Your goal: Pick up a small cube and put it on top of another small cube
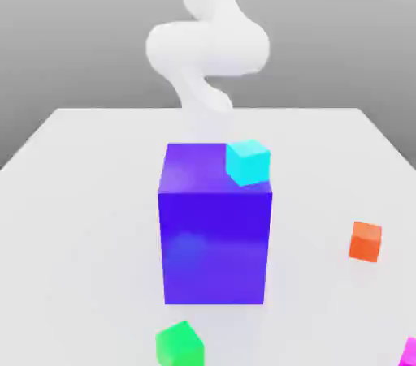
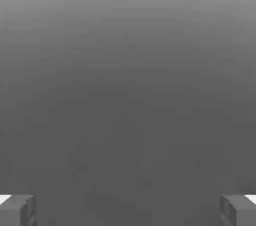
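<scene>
The small magenta-pink cube [image 1: 409,352] lies on the table at the front corner on the exterior view's right, cut off by the picture's edge. The small green cube [image 1: 179,344] rests near the front edge, just in front of the big blue-violet block [image 1: 215,234]. My white arm [image 1: 207,48] rises behind that block, far from both small cubes. In the hand view my gripper [image 2: 128,210] is open, its two grey fingertips [image 2: 17,210] wide apart with nothing between them and plain grey beyond.
A cyan cube [image 1: 248,162] sits on the block's top at its near corner on the exterior view's right. An orange cube [image 1: 366,241] lies on the white table [image 1: 81,194] toward the right.
</scene>
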`<state>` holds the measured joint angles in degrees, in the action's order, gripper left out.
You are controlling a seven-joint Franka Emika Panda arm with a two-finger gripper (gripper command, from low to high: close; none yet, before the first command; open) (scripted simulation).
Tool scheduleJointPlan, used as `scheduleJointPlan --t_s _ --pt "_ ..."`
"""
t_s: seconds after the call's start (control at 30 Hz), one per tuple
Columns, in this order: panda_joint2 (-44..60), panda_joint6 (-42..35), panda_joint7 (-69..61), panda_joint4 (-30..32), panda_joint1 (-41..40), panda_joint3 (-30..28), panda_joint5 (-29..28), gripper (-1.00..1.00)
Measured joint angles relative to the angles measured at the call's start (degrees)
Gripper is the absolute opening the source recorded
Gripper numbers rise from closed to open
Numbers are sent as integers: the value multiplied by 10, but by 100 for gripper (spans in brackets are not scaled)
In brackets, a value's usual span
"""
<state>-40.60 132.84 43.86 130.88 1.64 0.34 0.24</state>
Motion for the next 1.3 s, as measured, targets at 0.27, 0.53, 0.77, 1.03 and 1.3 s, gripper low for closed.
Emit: scheduleJointPlan --t_s 0.27,0.53,0.77,1.03,1.3 --pt "170 34 -63 -29 48 18 6 0" --pt "336 68 -116 -58 86 47 0 0" --pt "482 98 -150 -83 129 68 -23 0" --pt "651 129 -176 -112 171 87 -69 0" --pt "766 197 -168 -138 195 71 -97 -100"
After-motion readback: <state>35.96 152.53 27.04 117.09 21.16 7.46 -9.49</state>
